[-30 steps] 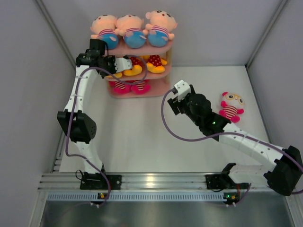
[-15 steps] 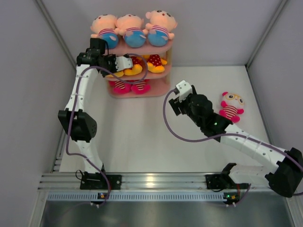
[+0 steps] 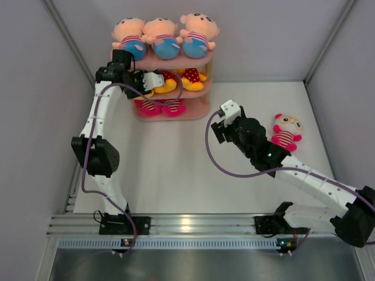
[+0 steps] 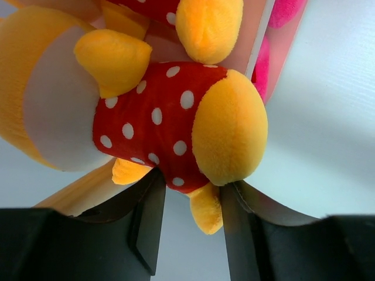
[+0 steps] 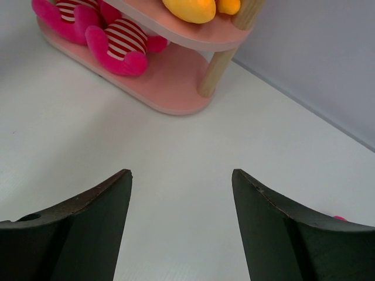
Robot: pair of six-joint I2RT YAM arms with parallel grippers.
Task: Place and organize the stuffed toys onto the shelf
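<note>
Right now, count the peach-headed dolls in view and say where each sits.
3, side by side on the shelf's top board: left doll, middle doll, right doll. Others may hide on lower boards.

The shelf [image 3: 196, 113] stands at the far left of the surface [image 3: 176, 170], close to the far wall. Its top board carries a row of three toys [image 3: 163, 38]. On the middle board the left hand [image 4: 187, 199] reaches in from the left with the gripped toy [image 4: 170, 126] between its fingers, and a second toy [image 3: 192, 77] sits to the right of it. On the bottom board the bottom-left toy [image 3: 147, 107] and bottom-middle toy [image 3: 174, 108] lie side by side. The lone toy [image 3: 286, 133] lies on the surface at the far right, well apart from the shelf; the right hand [image 5: 181, 172] hangs between them, nearer than the shelf's right end
</note>
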